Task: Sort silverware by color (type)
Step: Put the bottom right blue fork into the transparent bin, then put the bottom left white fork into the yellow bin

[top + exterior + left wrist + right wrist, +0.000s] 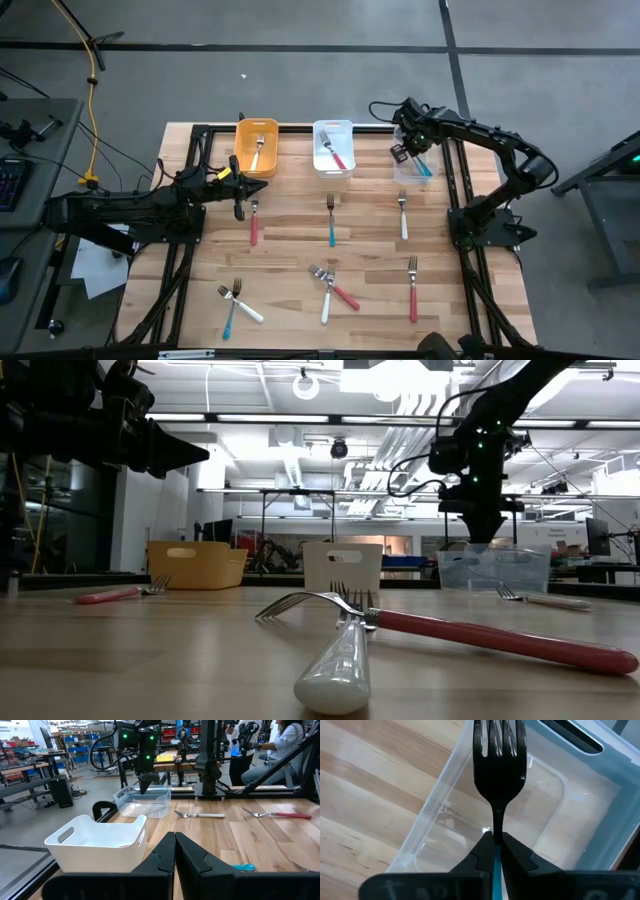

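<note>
My right gripper [411,150] hangs over the clear bin [580,795] at the table's far right and is shut on a teal-handled fork [498,760]. The fork's metal head is held about level over the bin. My left gripper [175,845] is shut and hovers near the yellow bin [256,147], touching nothing. Loose forks lie flat on the wood. In a middle row are a red one [253,224], a teal one [331,224] and a white one [403,220]. Nearer are another red one [412,292], a white and red pair [330,290], and a teal and white pair [234,303]. My right gripper pinches the fork between its two fingers at the top of the teal handle [496,857], just behind the metal neck. The fingers come from above and lie across the fork. The fork is lifted clear, its head sticking out sideways from the fingertips over the clear bin's floor.
The yellow bin holds a white-handled fork [258,152], and the white bin [333,148] holds a red-handled one [337,152]. The three bins stand in a row along the far edge. The black frame rails [455,215] run along both sides. A person [287,745] sits beyond the table.
</note>
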`<state>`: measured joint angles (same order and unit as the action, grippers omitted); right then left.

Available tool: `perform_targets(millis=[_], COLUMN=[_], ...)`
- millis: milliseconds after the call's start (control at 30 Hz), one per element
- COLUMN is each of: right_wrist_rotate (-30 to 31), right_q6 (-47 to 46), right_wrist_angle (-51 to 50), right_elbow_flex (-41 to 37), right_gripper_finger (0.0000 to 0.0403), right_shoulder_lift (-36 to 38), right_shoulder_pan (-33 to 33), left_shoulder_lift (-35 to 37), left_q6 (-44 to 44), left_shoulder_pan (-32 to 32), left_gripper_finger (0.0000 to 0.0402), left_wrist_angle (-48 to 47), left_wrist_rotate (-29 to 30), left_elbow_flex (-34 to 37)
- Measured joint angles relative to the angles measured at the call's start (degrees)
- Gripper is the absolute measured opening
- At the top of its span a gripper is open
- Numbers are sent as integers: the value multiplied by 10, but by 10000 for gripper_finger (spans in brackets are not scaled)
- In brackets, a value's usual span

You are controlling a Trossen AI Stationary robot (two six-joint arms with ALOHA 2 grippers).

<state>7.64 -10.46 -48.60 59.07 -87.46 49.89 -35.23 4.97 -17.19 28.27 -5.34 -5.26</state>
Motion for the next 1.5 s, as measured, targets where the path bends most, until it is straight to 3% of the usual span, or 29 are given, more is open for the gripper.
perform_targets(millis=[133, 400, 533, 733, 967, 1300, 1500], right_wrist_rotate=[-4, -4, -4, -4, 15, -3, -4], right_q6=[0, 4, 8, 27, 67, 66, 70], right_wrist_angle=[0, -6, -18, -29, 13, 182, 206], right_elbow_flex=[0, 4, 24, 52, 44, -39, -42], right_gripper_finger=[25, 105, 118, 91, 8, 3, 1], right_shoulder_lift=[0, 0, 0, 0, 6, 6, -19], right_shoulder_pan=[3, 3, 3, -2, -22, -3, 11], left_shoulder_lift=[0, 0, 0, 0, 0, 0, 0], left_q6=[0, 1, 1, 2, 0, -3, -3], left_shoulder_pan=[0, 0, 0, 0, 0, 0, 0], left_gripper_finger=[1, 1, 1, 1, 1, 1, 1], left_wrist_angle=[0, 0, 0, 0, -1, -3, -3], left_wrist_rotate=[0, 0, 0, 0, 0, 0, 0], left_elbow_flex=[0, 0, 0, 0, 0, 0, 0])
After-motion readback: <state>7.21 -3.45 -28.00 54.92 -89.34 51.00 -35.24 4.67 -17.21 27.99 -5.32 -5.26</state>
